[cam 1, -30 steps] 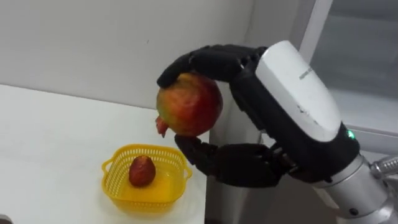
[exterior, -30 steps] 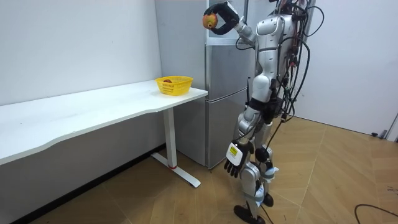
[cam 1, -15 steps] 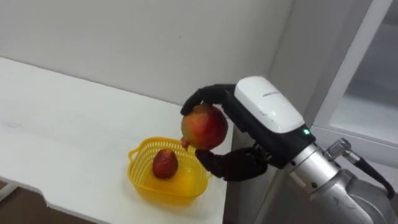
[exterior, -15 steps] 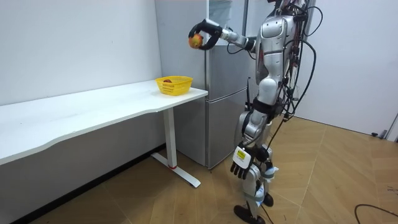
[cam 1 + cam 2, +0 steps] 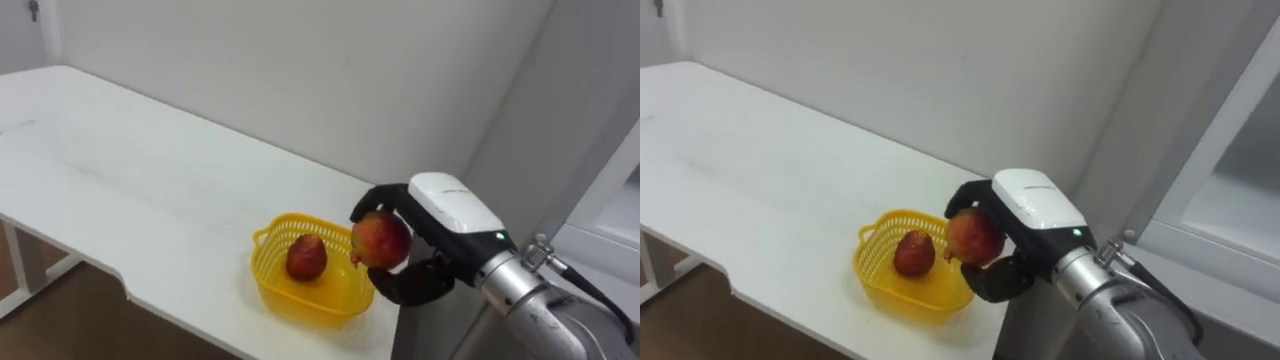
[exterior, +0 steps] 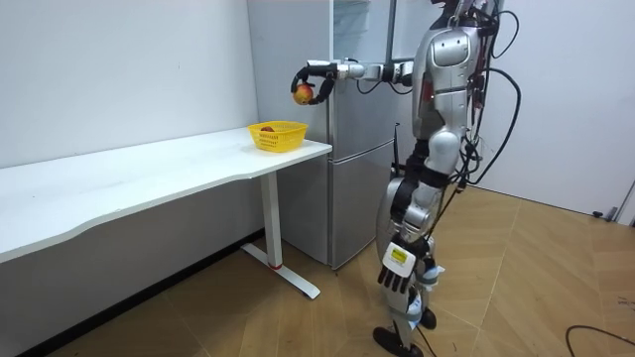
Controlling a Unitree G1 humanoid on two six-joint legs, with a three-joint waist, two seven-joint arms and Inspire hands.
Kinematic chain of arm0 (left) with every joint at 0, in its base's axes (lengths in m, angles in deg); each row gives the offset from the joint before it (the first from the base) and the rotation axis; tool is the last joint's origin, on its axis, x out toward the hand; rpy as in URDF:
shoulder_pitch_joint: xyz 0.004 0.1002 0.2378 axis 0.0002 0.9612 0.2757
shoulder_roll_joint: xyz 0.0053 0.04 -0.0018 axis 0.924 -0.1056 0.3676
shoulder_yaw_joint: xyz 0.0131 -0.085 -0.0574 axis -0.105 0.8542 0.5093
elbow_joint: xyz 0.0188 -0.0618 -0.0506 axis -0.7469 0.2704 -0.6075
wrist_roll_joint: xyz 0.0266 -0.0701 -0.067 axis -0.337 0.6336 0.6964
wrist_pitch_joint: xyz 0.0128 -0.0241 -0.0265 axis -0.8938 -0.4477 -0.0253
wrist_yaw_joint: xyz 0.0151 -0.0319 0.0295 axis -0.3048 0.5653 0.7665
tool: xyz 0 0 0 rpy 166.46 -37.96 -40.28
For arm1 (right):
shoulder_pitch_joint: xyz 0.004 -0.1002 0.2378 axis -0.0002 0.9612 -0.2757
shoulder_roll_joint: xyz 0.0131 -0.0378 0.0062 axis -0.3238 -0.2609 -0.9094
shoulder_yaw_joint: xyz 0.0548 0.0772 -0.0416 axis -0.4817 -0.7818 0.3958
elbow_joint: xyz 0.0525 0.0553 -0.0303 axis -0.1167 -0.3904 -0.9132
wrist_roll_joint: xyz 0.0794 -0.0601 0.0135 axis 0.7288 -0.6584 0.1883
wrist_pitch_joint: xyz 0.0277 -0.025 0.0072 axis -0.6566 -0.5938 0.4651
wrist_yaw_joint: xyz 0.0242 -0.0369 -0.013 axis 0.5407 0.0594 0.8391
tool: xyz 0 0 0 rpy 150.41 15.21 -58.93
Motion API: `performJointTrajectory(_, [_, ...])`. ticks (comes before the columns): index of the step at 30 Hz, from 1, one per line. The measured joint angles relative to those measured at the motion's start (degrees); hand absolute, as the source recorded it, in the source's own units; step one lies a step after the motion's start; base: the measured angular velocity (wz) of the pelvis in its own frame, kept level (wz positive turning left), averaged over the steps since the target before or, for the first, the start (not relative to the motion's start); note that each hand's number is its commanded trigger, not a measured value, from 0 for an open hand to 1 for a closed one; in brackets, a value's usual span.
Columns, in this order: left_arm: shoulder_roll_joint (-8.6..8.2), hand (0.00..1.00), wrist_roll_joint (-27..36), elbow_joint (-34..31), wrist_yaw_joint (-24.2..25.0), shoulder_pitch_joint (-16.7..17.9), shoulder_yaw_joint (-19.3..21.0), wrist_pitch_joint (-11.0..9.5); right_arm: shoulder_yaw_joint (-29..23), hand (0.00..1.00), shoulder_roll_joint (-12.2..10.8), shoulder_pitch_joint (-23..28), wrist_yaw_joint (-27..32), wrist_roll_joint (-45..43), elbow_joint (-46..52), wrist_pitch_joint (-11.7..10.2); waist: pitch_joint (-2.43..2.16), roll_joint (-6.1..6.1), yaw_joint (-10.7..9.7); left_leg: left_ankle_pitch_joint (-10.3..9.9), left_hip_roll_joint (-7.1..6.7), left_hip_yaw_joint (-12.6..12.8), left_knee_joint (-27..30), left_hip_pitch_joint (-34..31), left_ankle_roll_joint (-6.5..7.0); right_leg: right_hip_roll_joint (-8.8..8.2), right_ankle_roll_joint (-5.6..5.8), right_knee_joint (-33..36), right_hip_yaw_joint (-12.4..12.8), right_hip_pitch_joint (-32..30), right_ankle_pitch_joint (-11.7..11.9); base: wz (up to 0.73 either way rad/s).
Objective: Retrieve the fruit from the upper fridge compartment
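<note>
Left eye view: the robot looks down on the end of a white desk, beside a grey fridge.
Desk point(image 5: 120, 190): white, running away to the left of the basket, which stands near its right-hand end.
Basket point(image 5: 268, 235): yellow plastic mesh with small handles, upright on the desk close to the front edge.
Fruit in basket point(image 5: 306, 258): one dark red fruit lying on the basket's floor, left of centre.
Held fruit point(image 5: 381, 240): round, red and yellow, in the air over the basket's right rim and clear of it.
Right hand point(image 5: 450, 205): reaches in from the right of the basket with its white back turned up.
Fingers point(image 5: 375, 196): curled over the top of the held fruit, with the thumb under it.
Fridge point(image 6: 357, 198): grey, just right of the basket, past the desk's end.
Room view: the robot stands upright before the fridge, its right arm stretched level towards the basket.
Left hand point(image 6: 396, 270): hangs low by the leg, well below the basket, fingers loose and holding nothing.
</note>
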Motion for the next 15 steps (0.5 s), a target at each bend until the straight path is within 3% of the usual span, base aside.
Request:
performJointTrajectory(6, [0.60,0.00,-0.1,-1.0,0.4,0.9,0.3,0.6,0.3,1.00,1.9,-0.4,0.5,0.0,-4.5,1.0,0.33,-1.36,1.7,0.3,-0.51,-0.5,0.2,-0.6,0.10,-0.30,-0.02,-0.7,-0.6,0.0,-0.1,0.05])
performJointTrajectory(11, [0.74,0.00,-0.4,-1.1,0.3,0.0,0.6,0.8,3.2,1.00,2.2,-1.0,1.0,0.4,-8.8,1.7,0.19,-2.21,3.6,0.4,-0.67,-1.7,1.0,-1.8,0.13,-0.44,-0.04,-0.9,-1.5,-0.9,0.0,0.09])
performJointTrajectory(15, [0.92,0.00,-0.3,-1.0,0.3,-0.2,0.6,0.8,4.6,1.00,2.2,-1.4,1.1,0.8,-9.6,1.7,0.18,-2.25,3.8,0.5,-0.66,-2.1,1.2,-2.6,0.06,-0.45,-0.05,-0.9,-2.1,-1.1,0.0,0.12])
